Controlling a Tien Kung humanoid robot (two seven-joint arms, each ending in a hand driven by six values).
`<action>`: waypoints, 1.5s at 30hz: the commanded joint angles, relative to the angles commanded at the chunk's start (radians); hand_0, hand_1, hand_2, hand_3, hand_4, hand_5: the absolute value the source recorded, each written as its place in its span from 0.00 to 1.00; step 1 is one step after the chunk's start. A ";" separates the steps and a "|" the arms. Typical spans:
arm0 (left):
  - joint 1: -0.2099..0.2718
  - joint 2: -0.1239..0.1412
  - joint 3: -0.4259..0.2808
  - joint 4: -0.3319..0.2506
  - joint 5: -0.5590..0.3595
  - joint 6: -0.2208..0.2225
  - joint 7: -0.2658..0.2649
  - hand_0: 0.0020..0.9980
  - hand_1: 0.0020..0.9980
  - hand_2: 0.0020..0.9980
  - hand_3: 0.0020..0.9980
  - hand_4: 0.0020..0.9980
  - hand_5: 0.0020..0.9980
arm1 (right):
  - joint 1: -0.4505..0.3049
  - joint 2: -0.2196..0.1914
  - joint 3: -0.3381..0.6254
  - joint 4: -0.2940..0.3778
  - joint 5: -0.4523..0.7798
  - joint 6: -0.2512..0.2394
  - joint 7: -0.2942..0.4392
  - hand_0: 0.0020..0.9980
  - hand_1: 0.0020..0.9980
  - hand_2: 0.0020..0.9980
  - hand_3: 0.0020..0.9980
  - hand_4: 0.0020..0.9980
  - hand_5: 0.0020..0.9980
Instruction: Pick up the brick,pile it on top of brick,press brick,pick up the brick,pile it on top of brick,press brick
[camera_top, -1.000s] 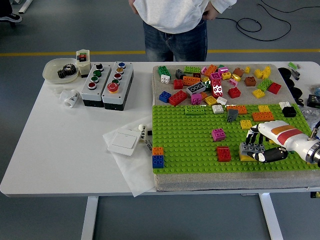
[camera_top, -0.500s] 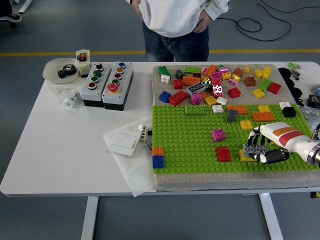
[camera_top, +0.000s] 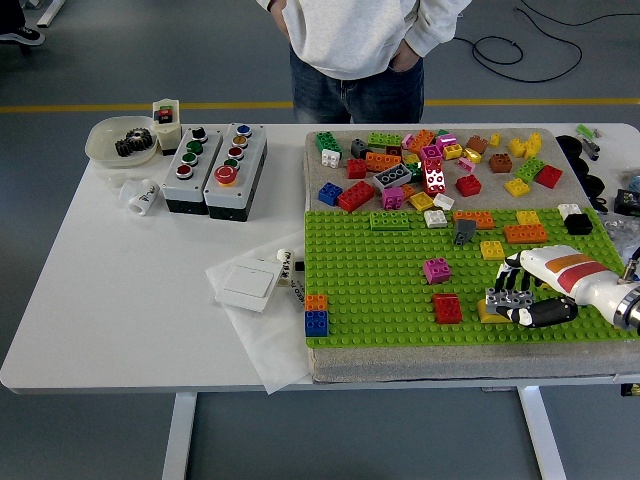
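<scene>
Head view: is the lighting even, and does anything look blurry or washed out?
In the head view the light is soft and even, with only faint shadows under the bricks; the white table is bright but not blown out; the right hand on the gray brick looks sharp, without motion blur; the smallest bricks in the far pile are too small to resolve.

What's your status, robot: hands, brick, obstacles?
Right hand shut on grey brick, over yellow brick. Left hand not in view. Red brick close by, apart.

Open studs lie left of the red brick (camera_top: 447, 307); the pink brick (camera_top: 436, 269) stands just behind it, loose bricks (camera_top: 420, 165) crowd the far edge
</scene>
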 joint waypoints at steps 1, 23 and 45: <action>0.000 0.000 0.001 0.000 -0.001 0.000 0.000 0.78 0.80 0.84 0.62 0.66 0.69 | 0.000 -0.001 0.001 0.000 0.001 0.004 0.000 0.42 0.45 0.52 0.50 0.74 0.30; -0.001 -0.001 -0.008 0.000 0.005 0.001 0.000 0.77 0.80 0.84 0.62 0.65 0.69 | 0.000 -0.007 0.028 0.008 -0.021 0.043 -0.008 0.39 0.50 0.57 0.51 0.89 0.40; -0.002 -0.001 -0.014 0.000 0.016 -0.001 0.002 0.77 0.80 0.84 0.62 0.65 0.69 | -0.009 -0.006 0.050 0.012 -0.020 0.027 -0.006 0.38 0.51 0.58 0.51 0.91 0.43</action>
